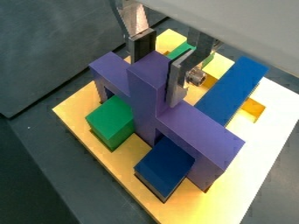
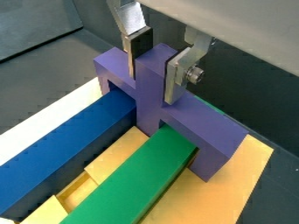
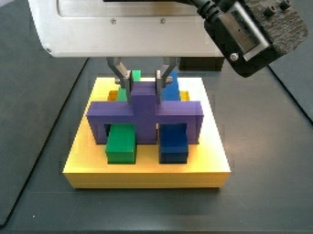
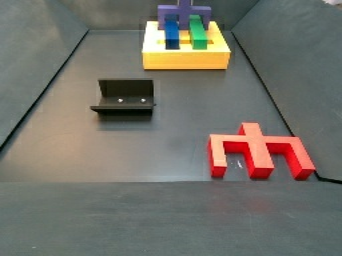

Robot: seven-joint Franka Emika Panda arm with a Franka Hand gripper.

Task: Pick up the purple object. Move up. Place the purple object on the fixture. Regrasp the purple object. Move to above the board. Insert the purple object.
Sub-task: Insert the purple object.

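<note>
Both wrist views show the gripper point(image 1: 159, 59) closed on the central stem of the purple object point(image 1: 163, 114), one silver finger point(image 2: 177, 72) pressed to each side of the stem. The purple object sits over the board point(image 3: 146, 169), its crossbar lying across the green bar point(image 2: 135, 185) and the blue bar point(image 2: 65, 157), with its end legs reaching down toward the yellow surface.

How far the legs have gone into their slots cannot be told from these pictures. If they are only partly in, letting go now could leave the piece tilted or jammed. A small sideways offset could make a leg catch on a slot edge, and pushing down then might wedge it or shift the board. In a side view the fixture point(image 4: 126, 97) and the red piece point(image 4: 262, 152) lie well apart from the board.
</note>
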